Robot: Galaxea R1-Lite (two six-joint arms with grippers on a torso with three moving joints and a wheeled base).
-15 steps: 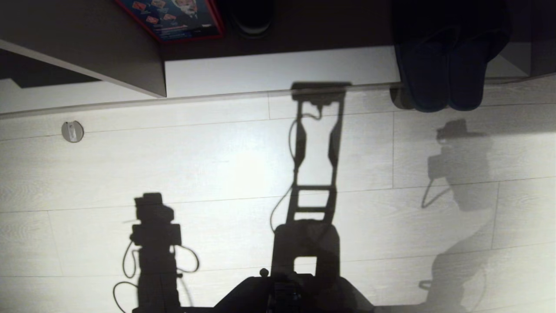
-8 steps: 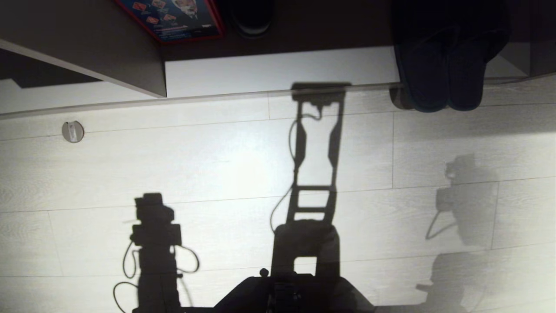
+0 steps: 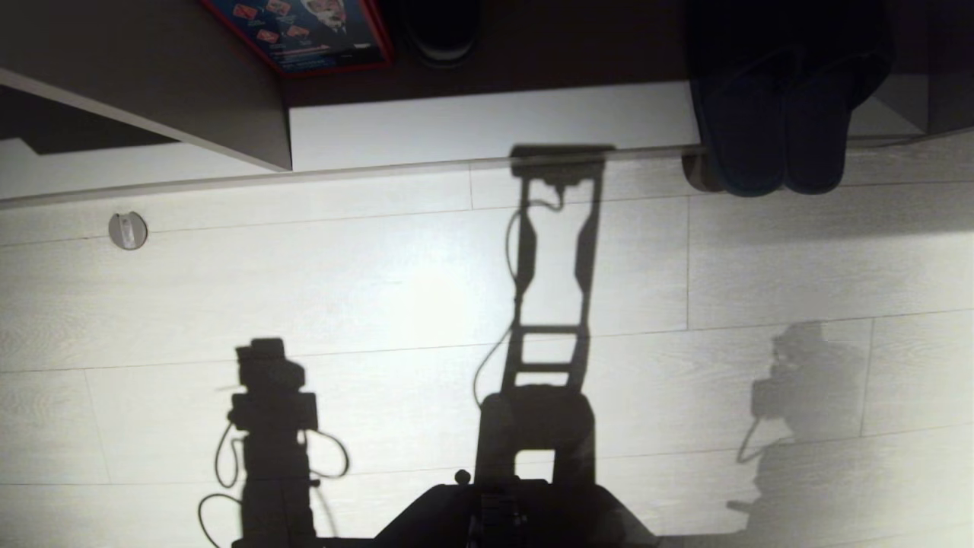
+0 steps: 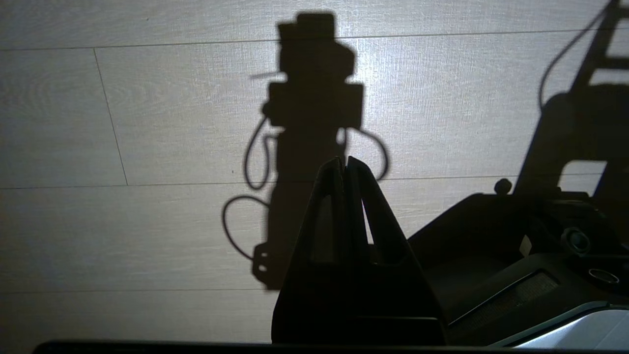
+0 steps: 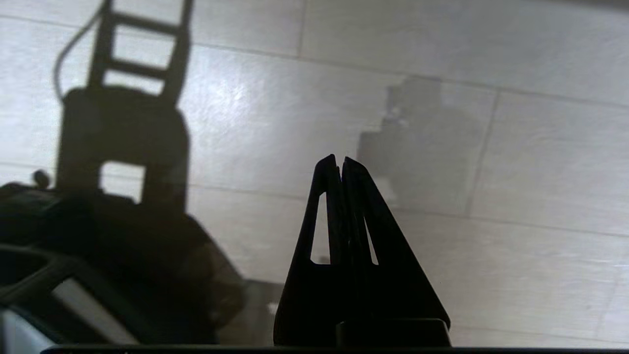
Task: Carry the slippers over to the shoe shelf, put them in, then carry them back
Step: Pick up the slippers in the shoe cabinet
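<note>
At upper right of the head view the slippers (image 3: 776,129) lie side by side on the shelf (image 3: 494,125), heels overhanging its edge, judged set down for storage. Only the wrist views show the left gripper (image 4: 343,164) and right gripper (image 5: 340,163), both closed and empty over the floor (image 3: 380,289).

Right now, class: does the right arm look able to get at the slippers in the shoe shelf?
Probably not yet. The right pincer is shut and pointing at bare floor, while the slippers sit side by side on the shoe shelf, heels over its edge. Nothing blocks the way.
</note>
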